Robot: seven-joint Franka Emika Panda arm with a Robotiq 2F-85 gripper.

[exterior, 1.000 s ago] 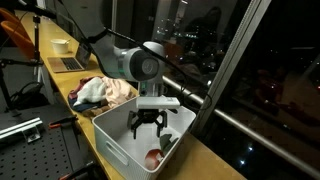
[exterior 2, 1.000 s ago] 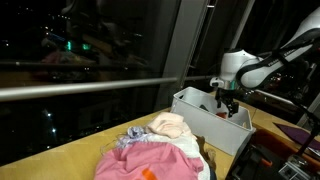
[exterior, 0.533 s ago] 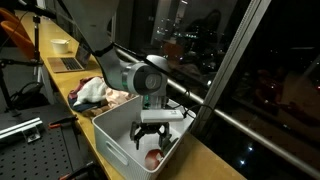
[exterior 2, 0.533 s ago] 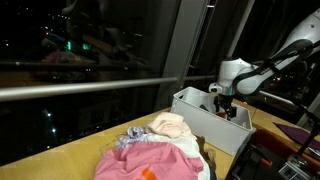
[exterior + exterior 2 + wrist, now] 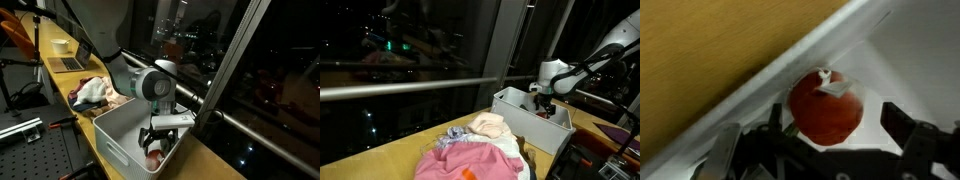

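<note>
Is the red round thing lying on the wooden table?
No, the red round thing with a white tag lies inside the white plastic bin, whose wall separates it from the wooden table top.

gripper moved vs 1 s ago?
Yes. The gripper has dropped lower into the white bin, still open above the red object inside.

an office-like lab: a laptop [image 5: 72,63] on a long wooden counter [image 5: 60,88], a perforated breadboard [image 5: 20,128] beside it.

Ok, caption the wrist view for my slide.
Open pincer above a red tagged bundle in a white bin.
</note>
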